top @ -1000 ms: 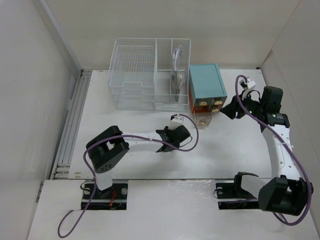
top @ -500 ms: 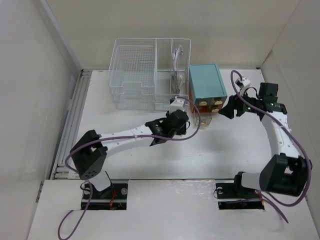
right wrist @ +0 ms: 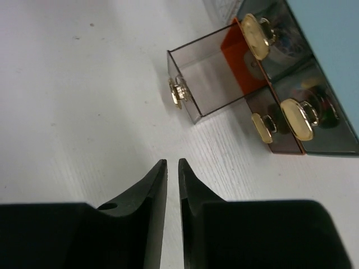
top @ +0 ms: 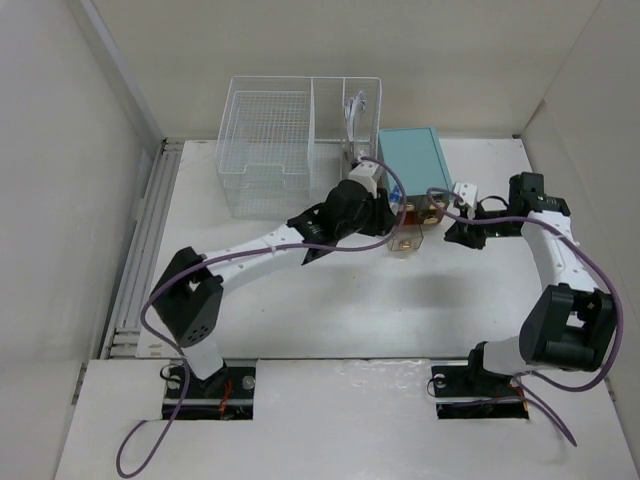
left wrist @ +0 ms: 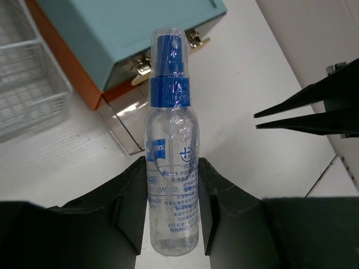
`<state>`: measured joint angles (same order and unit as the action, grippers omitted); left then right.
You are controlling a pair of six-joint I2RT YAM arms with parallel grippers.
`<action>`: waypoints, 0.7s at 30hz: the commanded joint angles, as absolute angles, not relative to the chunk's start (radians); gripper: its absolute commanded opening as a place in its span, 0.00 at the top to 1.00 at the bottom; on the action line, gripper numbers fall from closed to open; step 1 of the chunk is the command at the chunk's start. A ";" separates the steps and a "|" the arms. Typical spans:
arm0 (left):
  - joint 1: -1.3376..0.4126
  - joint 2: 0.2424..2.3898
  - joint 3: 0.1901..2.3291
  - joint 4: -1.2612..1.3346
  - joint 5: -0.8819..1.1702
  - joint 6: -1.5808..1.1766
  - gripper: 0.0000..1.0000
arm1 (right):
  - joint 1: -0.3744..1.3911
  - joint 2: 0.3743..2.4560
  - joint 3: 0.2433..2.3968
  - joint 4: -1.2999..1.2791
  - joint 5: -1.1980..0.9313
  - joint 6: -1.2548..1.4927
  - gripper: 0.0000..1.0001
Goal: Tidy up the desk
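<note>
The desk (top: 300, 300) is a wide white tabletop. My left gripper (top: 388, 213) (left wrist: 171, 168) is shut on a clear spray bottle (left wrist: 171, 140) with a blue cap, held above the desk beside the teal box (top: 413, 165). The bottle's cap points at the box's brown drawers. The lower drawer (top: 405, 240) (right wrist: 210, 84) is pulled out and looks empty. My right gripper (top: 449, 236) (right wrist: 172, 162) is well above the desk just right of the open drawer. Its jaws are almost touching with nothing between them.
A white wire-mesh basket (top: 300, 145) with compartments stands at the back, left of the teal box; the right compartment holds some items. White walls enclose the desk on the left, back and right. The right gripper's fingers (left wrist: 303, 115) show in the left wrist view.
My left arm has carried the bottle back and to the right, up to the teal box. My right gripper has turned and come down lower, beside the open drawer.
</note>
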<state>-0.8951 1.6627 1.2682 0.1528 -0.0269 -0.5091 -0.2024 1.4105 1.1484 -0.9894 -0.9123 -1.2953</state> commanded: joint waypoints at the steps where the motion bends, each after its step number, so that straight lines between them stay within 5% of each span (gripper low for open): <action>1: -0.896 1.707 1.348 0.215 0.136 -0.398 1.00 | -0.209 1.359 1.103 -1.032 -1.024 -1.450 0.81; 9: -0.833 1.749 1.332 0.206 0.222 -0.334 1.00 | -0.209 1.436 1.081 -1.144 -1.055 -1.764 0.61; 21: -0.824 1.697 1.223 0.229 0.273 -0.334 1.00 | -0.130 1.578 1.175 -1.106 -1.012 -1.914 0.58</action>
<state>-0.8188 1.7733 1.2331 0.1749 0.2333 -0.3565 -0.1528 1.5814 1.1366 -1.1091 -0.9787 -1.8263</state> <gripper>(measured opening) 0.323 0.417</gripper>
